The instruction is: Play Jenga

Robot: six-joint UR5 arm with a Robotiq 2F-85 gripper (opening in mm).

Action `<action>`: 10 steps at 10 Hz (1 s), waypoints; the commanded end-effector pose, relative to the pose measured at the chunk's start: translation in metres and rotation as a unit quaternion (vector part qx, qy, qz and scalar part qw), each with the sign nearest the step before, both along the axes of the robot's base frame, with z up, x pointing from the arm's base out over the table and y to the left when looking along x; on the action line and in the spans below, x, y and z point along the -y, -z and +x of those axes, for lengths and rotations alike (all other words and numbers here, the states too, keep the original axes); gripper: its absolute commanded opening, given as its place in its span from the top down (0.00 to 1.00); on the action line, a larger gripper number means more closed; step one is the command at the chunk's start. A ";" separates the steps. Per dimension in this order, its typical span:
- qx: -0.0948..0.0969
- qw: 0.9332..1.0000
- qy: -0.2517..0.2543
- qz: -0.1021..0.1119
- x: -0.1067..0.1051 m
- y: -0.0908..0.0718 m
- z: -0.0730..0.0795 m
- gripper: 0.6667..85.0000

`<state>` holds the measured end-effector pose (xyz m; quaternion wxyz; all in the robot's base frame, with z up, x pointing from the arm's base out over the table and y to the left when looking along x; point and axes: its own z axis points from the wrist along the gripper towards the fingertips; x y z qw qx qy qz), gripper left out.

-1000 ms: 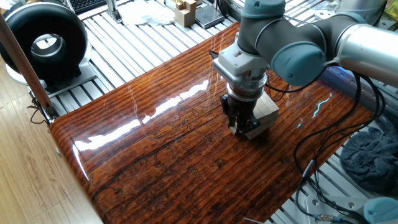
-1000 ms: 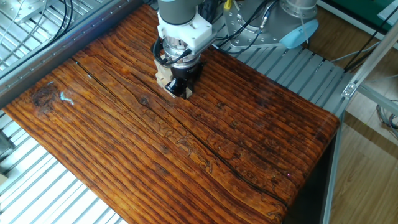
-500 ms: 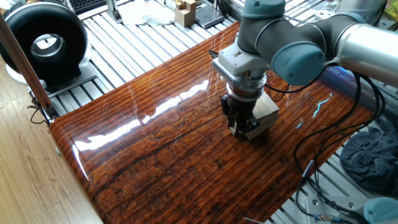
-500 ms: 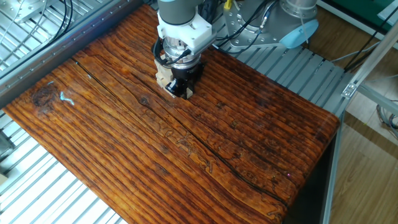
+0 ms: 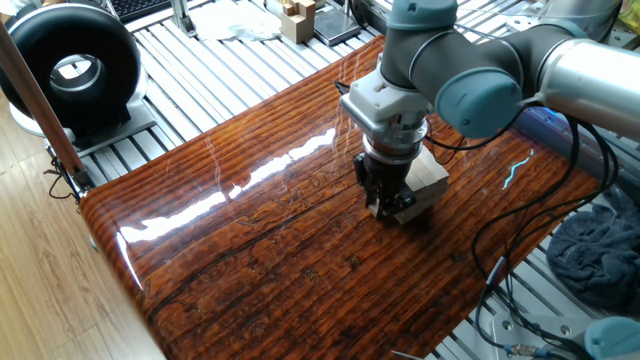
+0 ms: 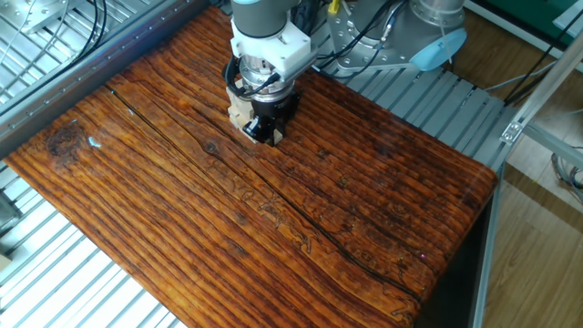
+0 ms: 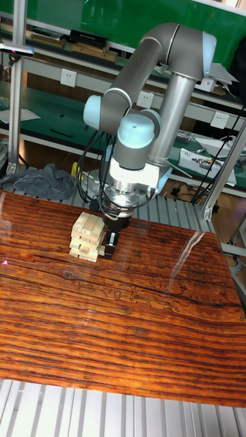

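The Jenga tower is a short stack of pale wooden blocks on the glossy wood-grain table. In one fixed view its top and a side show behind the wrist; in the other fixed view a corner shows. My gripper points straight down, low against the tower's right side in the tall view, its black fingers level with the lower layers. A pale block end shows by the fingertips. Whether the jaws are clamped on it is hidden.
A black ring-shaped device stands off the table's far left corner. Small cardboard boxes sit behind the table. A grey cloth and cables lie off the right edge. Metal slatted frames surround the table.
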<state>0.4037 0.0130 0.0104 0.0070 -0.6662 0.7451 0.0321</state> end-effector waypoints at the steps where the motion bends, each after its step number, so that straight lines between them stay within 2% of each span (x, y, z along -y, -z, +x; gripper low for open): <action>1: 0.001 1.000 0.006 0.005 -0.003 -0.001 0.002 0.62; 10: 0.000 1.000 0.013 0.001 -0.006 -0.002 0.002 0.66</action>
